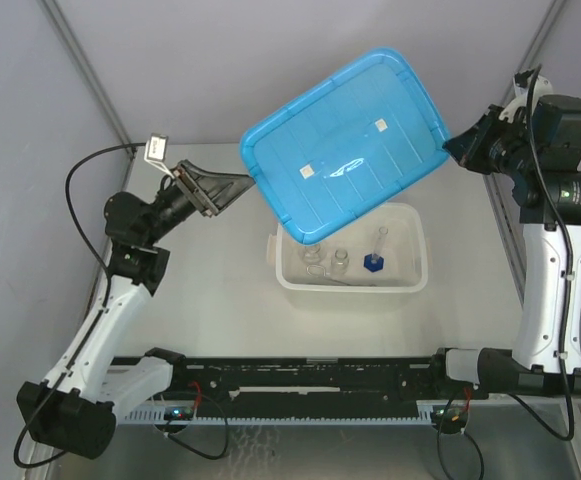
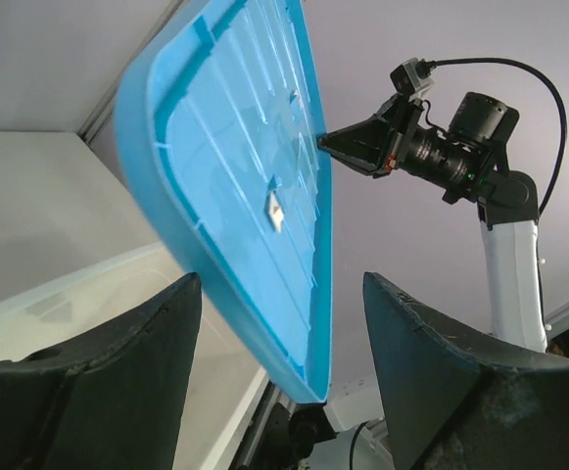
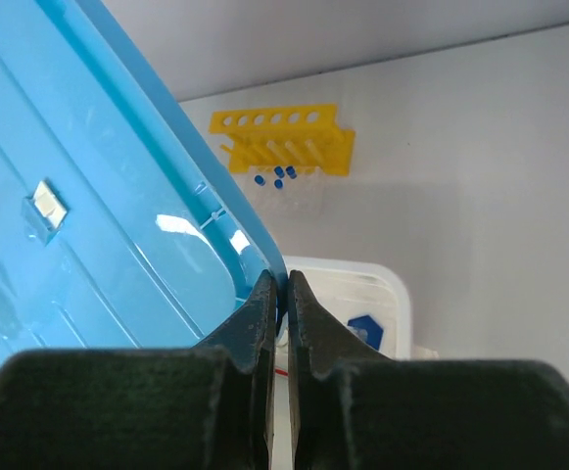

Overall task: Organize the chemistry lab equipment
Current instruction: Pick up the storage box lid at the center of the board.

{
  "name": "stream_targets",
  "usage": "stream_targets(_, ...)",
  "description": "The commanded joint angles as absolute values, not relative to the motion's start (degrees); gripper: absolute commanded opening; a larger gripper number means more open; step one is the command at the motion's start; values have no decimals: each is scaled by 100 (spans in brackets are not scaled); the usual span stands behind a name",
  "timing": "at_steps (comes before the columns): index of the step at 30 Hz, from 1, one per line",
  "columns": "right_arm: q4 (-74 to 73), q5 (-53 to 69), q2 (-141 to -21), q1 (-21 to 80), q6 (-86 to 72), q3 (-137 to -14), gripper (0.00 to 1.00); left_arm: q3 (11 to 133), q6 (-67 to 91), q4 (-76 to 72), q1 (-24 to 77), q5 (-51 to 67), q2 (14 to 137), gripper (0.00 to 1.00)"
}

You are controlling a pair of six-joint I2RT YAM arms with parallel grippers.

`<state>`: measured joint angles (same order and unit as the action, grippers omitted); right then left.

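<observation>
My right gripper (image 1: 452,152) (image 3: 286,286) is shut on the rim of the blue lid (image 1: 345,140) (image 3: 88,196) and holds it tilted in the air over the white tub (image 1: 410,280) (image 3: 387,284). My left gripper (image 1: 244,186) (image 2: 282,304) is open at the lid's opposite edge. That edge (image 2: 308,294) sits between the spread fingers without touching them. Small clear glass vessels (image 1: 338,260) and a blue-based glass cylinder (image 1: 374,258) (image 3: 365,330) stand in the tub. The yellow tube rack (image 3: 284,145) with blue-capped tubes (image 3: 282,176) lies on the table beyond the tub. In the top view the lid hides it.
Grey walls close in the table at the back and on both sides. A black rail (image 1: 310,378) with both arm bases runs along the near edge. The white table surface (image 1: 200,290) lies left of the tub.
</observation>
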<state>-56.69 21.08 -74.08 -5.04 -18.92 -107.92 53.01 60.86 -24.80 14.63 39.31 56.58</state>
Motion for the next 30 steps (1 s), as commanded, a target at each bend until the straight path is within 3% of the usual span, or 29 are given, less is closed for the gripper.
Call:
stream_targets(1,-5568,2136,-7203,-461,-1878,-11012,0,5108,6028,-2468,1515,3832,5355,72)
stream_targets(21,-5733,2453,-6779,-339,-1989,-10788,0,5265,5868,-2451,1814,3561,5874,70)
stream_targets(30,-5895,2318,-6655,-365,-1851,-10420,0,5502,5738,-2549,1894,3581,5784,25)
